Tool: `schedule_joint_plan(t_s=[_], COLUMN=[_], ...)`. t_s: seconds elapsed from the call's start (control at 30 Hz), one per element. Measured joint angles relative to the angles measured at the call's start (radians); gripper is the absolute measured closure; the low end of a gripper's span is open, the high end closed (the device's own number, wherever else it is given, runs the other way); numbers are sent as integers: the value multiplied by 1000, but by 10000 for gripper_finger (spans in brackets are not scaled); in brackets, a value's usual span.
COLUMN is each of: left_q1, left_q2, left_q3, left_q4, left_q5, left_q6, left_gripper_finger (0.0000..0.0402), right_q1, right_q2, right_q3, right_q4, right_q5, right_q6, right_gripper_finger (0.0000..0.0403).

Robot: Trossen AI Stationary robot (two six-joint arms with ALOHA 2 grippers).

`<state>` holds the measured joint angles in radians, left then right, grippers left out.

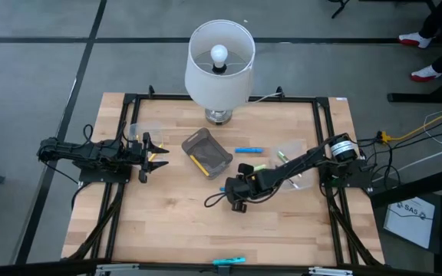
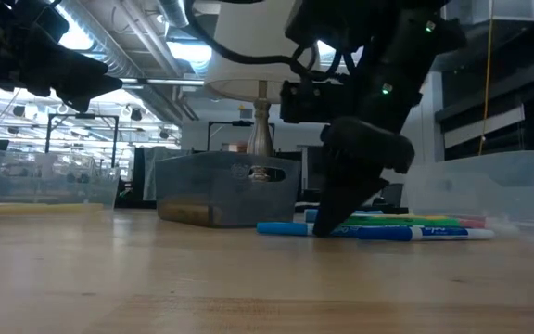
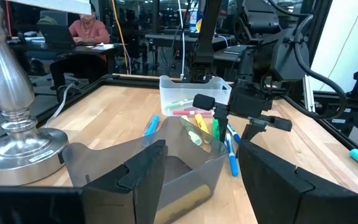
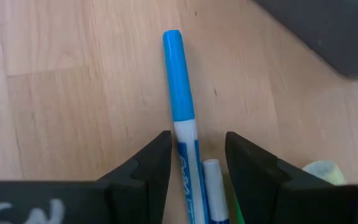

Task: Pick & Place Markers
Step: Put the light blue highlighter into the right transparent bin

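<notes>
Several markers lie flat on the wooden table right of the middle: a blue-capped white one point(image 4: 180, 106), a second white one point(image 4: 211, 186) beside it, and green point(image 3: 216, 127), yellow and pink ones close by. My right gripper point(image 4: 197, 163) slants down over them, open, its fingers astride the two white markers point(image 2: 378, 232). A cyan marker point(image 1: 248, 149) lies apart, farther back. A yellow marker rests inside the grey bin point(image 1: 206, 151). My left gripper point(image 1: 158, 153) waits open at the table's left, pointing level at the bin. My right gripper has one finger point(image 4: 148, 168) on each side of the blue-capped marker's barrel point(image 4: 188, 155), coming from above at a slant, the fingers lying along the marker. The marker lies flat on the table. I cannot tell whether the fingers touch it.
A white-shaded lamp point(image 1: 219, 65) stands at the table's far edge. A clear container point(image 1: 291, 149) sits at the right and another point(image 1: 140, 130) at the left. A cyan marker point(image 1: 229, 262) lies at the near edge. A person sits beyond the table in the left wrist view.
</notes>
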<state>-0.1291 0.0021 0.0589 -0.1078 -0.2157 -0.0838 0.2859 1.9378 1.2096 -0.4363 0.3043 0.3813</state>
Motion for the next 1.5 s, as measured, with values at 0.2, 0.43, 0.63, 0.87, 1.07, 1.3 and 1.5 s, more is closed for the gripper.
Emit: schedule_joint_plan(t_s=[0.2, 0.43, 0.63, 0.87, 1.07, 1.3, 1.5], left_q1=[0, 0, 0, 0, 0, 0, 0], left_q2=[0, 0, 0, 0, 0, 0, 0], left_q3=[0, 0, 0, 0, 0, 0, 0], left_q4=[1, 0, 0, 0, 0, 0, 0], left_q5=[0, 0, 0, 0, 0, 0, 0], left_q6=[0, 0, 0, 0, 0, 0, 0], left_gripper_finger=[205, 205, 205, 205, 205, 205, 205], right_q1=[0, 0, 1, 1, 2, 6, 14], right_q2=[-2, -1, 0, 0, 0, 2, 3], right_q3=[-17, -21, -21, -21, -21, -21, -21], right_q4=[17, 77, 83, 90, 98, 138, 225], right_q5=[1, -26, -42, -44, -44, -71, -97], right_q6=[0, -53, -44, 1, 34, 30, -12], right_gripper_finger=[253, 290, 347, 372, 366, 372, 373])
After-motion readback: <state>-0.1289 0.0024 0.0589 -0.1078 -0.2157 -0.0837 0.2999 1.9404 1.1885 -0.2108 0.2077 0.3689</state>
